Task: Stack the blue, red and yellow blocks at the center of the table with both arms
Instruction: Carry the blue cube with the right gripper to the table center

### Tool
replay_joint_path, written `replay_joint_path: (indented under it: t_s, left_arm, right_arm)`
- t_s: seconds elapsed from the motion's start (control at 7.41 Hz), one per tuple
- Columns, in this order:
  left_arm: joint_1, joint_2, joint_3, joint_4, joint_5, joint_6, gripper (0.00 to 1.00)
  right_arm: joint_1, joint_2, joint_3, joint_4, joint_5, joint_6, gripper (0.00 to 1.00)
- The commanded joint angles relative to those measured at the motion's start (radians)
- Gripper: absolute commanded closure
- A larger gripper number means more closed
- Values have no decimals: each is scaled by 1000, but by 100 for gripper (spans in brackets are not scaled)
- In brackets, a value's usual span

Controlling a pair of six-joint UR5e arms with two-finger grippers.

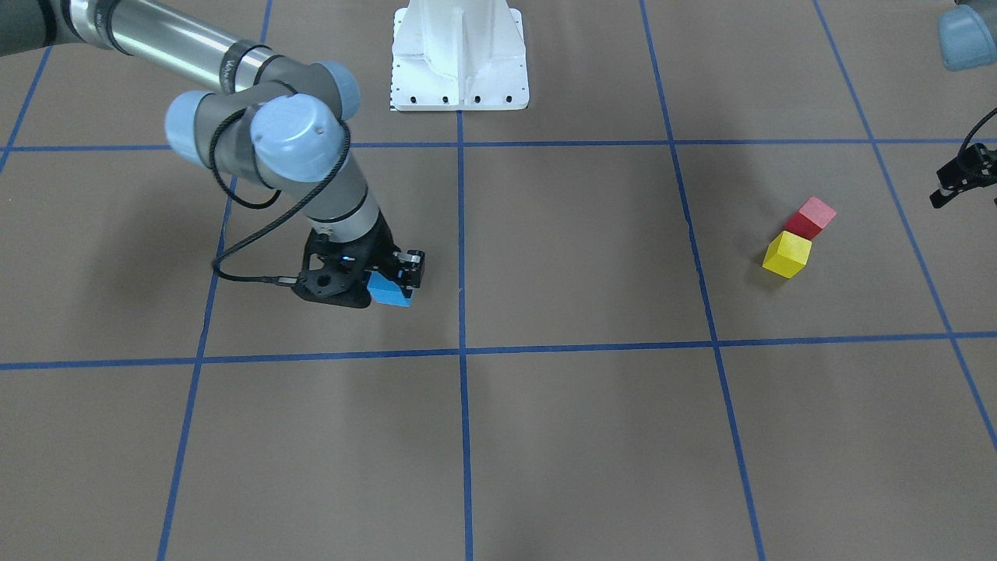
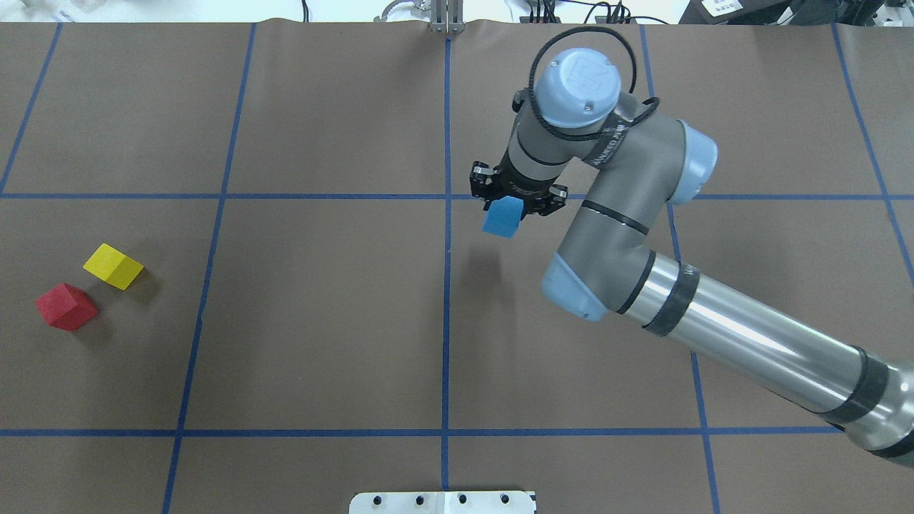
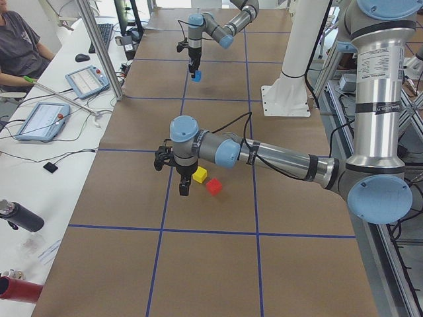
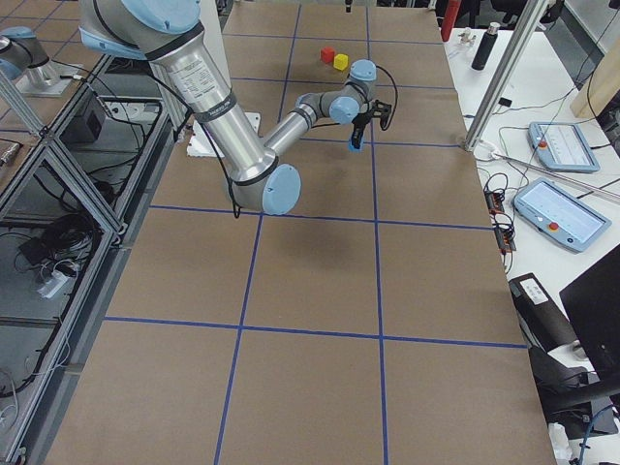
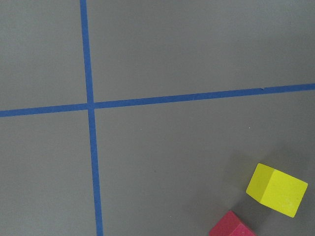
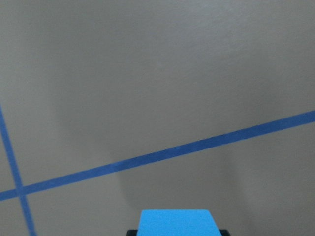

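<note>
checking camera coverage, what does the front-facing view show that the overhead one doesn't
Only the front-facing view: the left pincer at its right edge, and most of the white pedestal. Only the overhead: cables beyond the far edge of the table. Both: the right pincer holding the blue block beside the middle tape line, with the yellow block and red block close together on the table.

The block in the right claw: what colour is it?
The block is light blue, clearest in the overhead exterior view.
</note>
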Motion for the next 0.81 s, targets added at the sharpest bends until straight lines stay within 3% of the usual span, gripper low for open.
replay_joint_path:
  t_s: [0.0, 0.67]
  left_arm:
    - [4, 0, 0, -4, 0, -6, 1]
    - [5, 0, 0, -4, 0, -6, 1]
  right_arm:
    - [-76, 123, -116, -13, -60, -7, 100]
    - [-89, 141, -167, -22, -43, -88, 100]
